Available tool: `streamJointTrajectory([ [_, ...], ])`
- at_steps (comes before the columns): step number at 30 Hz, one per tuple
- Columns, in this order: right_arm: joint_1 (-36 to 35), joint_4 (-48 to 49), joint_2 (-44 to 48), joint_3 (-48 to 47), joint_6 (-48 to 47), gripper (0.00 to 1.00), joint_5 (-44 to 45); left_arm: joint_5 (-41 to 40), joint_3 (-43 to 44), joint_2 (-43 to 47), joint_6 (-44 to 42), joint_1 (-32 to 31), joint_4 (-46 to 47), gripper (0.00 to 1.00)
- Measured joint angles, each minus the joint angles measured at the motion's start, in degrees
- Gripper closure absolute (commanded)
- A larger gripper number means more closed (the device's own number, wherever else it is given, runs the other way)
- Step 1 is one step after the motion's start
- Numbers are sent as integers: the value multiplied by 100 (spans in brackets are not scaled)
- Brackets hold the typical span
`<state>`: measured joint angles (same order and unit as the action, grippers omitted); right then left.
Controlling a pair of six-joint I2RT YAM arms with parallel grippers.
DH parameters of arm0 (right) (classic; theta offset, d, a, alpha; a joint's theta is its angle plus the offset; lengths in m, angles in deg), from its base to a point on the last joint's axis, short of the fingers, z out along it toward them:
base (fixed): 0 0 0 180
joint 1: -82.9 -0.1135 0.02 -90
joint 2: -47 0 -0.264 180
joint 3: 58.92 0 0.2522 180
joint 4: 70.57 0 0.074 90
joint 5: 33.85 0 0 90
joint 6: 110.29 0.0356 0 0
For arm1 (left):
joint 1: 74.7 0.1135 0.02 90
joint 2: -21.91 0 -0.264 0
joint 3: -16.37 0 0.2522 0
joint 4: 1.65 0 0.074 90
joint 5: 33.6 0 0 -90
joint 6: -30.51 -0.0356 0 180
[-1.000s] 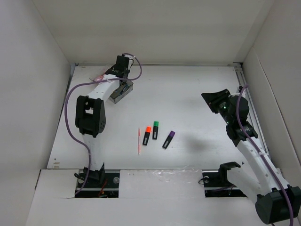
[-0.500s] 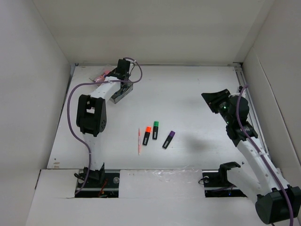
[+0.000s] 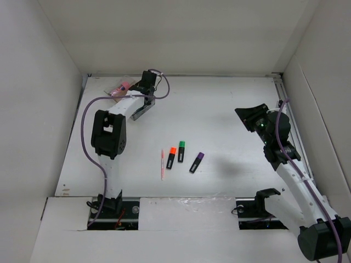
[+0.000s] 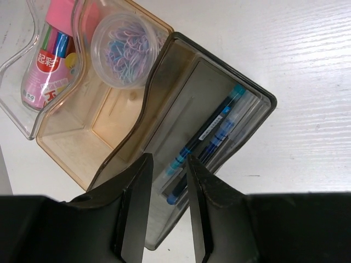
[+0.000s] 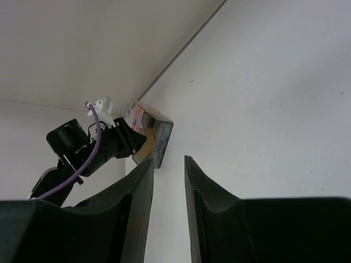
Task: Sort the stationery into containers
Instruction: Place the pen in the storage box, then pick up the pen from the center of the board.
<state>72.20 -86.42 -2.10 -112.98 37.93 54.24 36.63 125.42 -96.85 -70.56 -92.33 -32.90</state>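
While the blue pen point(image 4: 211, 134) and pink bottle point(image 4: 52, 60) already lie in the box point(image 4: 98, 131), the pink pen point(image 3: 162, 164), orange marker point(image 3: 171, 158), green marker point(image 3: 181, 151) and purple marker point(image 3: 196, 162) wait mid-table. The left wrist view sees inside the box best. Only the top view shows the leftovers. The left gripper point(image 4: 167, 164) hangs over the box, its fingers a little apart and empty. The right gripper point(image 5: 168, 161), far off, has a narrow gap and is empty too.

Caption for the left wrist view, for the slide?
Left gripper, jaws apart, above the dark tray holding blue pens; paper clips and pink bottle stored alongside.
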Motion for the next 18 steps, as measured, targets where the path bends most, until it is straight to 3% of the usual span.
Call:
streamJointTrajectory([
  [6,0,0,0,0,0,66,-2,-92,33,136,138,-164,20,73],
  [13,-2,-2,0,0,-20,98,-33,13,-988,1812,710,-769,278,73],
  [18,-2,-2,-22,0,-17,100,-96,243,-1818,3029,1419,-1305,492,78],
])
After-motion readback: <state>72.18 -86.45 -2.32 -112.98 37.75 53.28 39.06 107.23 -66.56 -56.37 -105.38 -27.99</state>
